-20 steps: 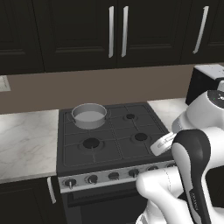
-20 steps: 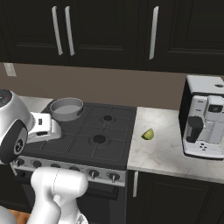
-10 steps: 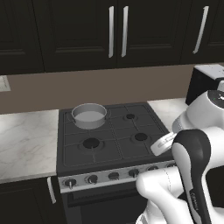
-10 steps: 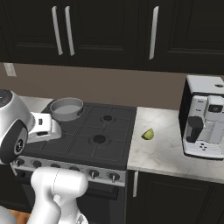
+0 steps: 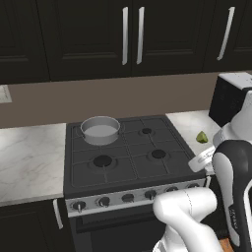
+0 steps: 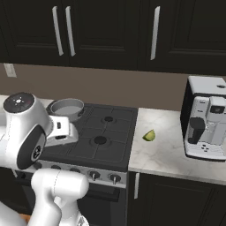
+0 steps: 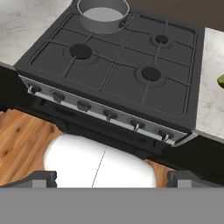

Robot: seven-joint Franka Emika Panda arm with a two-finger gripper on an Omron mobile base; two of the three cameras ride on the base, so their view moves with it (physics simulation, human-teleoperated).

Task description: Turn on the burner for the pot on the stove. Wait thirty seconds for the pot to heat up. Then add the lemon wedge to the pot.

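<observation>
- We find the pot on the stove, seated over the back-left burner, upright.
- We note the lemon wedge lying on the marble bench just right of the stove, well apart from the pot.
- The tool hangs above the stove's front knobs, jaws fully apart, holding nothing.

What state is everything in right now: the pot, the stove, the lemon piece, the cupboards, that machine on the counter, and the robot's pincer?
pot: upright on the stove's back left burner, no lid, nothing inside.
stove: no flame visible on any burner.
lemon wedge: lying on the counter right of the stove, apart from the pot.
upper cabinets: doors closed.
coffee machine: standing on the counter, nothing under its spout.
pincer: open, holding nothing, in front of the stove.
</observation>
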